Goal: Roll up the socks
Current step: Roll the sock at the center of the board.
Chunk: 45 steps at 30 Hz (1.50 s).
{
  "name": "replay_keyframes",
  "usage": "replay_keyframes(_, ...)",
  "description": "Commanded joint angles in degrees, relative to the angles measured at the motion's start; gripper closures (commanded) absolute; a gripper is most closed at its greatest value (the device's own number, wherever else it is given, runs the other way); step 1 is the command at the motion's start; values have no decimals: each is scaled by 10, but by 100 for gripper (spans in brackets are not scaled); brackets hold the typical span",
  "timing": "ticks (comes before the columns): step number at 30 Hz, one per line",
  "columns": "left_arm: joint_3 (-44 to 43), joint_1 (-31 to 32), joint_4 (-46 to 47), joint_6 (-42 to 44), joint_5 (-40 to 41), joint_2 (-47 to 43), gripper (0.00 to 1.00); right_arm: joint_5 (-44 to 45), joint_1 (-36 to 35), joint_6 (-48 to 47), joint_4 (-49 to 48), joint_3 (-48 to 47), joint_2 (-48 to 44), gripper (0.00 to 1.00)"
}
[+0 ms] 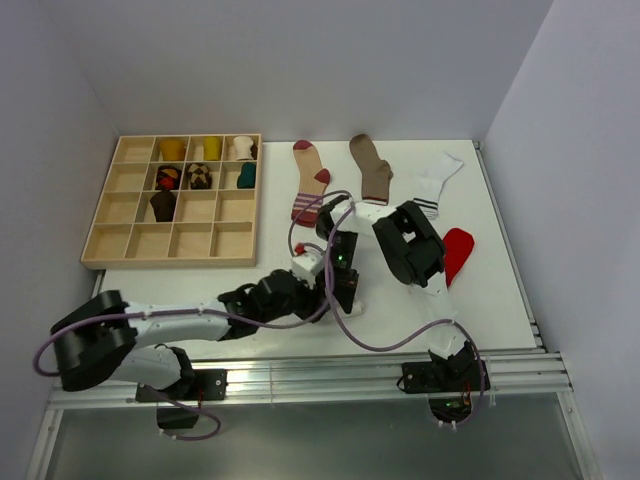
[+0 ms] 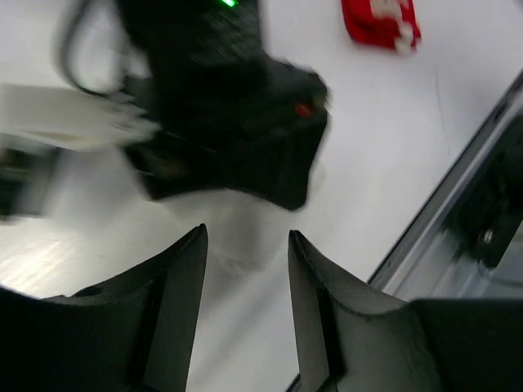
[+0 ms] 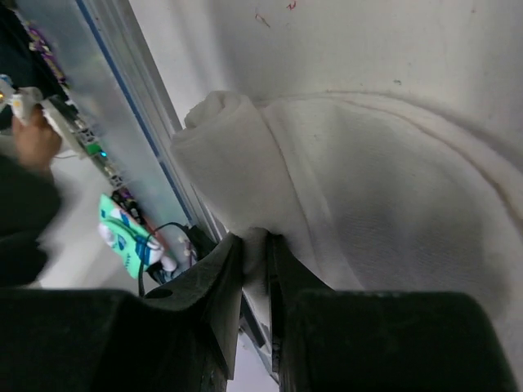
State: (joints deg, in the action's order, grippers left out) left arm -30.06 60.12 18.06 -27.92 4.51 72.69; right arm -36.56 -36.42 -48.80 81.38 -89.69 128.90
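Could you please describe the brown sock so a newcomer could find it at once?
Start at the wooden tray on the left; three socks lie in a row to its right. The brown sock is the middle one, the only brown one, between a red-toed sock with a striped cuff and a white dark-banded sock.

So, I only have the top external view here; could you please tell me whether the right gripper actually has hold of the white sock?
Observer: Yes. In the right wrist view the right gripper is pinched shut on an edge of the white sock.
Operator: Thank you. Is any of it rolled?
Observer: Partly. One end is wound up tight and the rest is spread out unrolled.
Operator: And the left gripper?
Observer: In its own wrist view the left gripper stands open, facing the sock below the right gripper and clamping nothing.
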Motion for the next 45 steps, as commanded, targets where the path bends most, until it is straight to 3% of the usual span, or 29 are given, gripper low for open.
replay_keyframes(1,-56,54,5,63,49,70,50,-10,12,-27,11,-24,22,79)
replay_keyframes(9,-115,78,6,87,91,169,49,-12,21,-30,11,-22,31,79)
replay_keyframes(16,-123,78,-7,94,110,196,50,-12,31,-35,11,-24,38,80)
replay_keyframes(27,-121,67,-37,96,24,200,52,-9,49,-38,4,-28,49,80)
replay_keyframes(30,-111,42,-29,81,-16,192,58,-13,50,-36,-1,-27,48,80)
replay_keyframes(37,-116,-6,-27,41,-93,221,97,-42,61,-31,-12,-22,32,75)
replay_keyframes(45,-101,-72,3,-13,-197,254,100,-109,164,6,-90,2,-68,58)
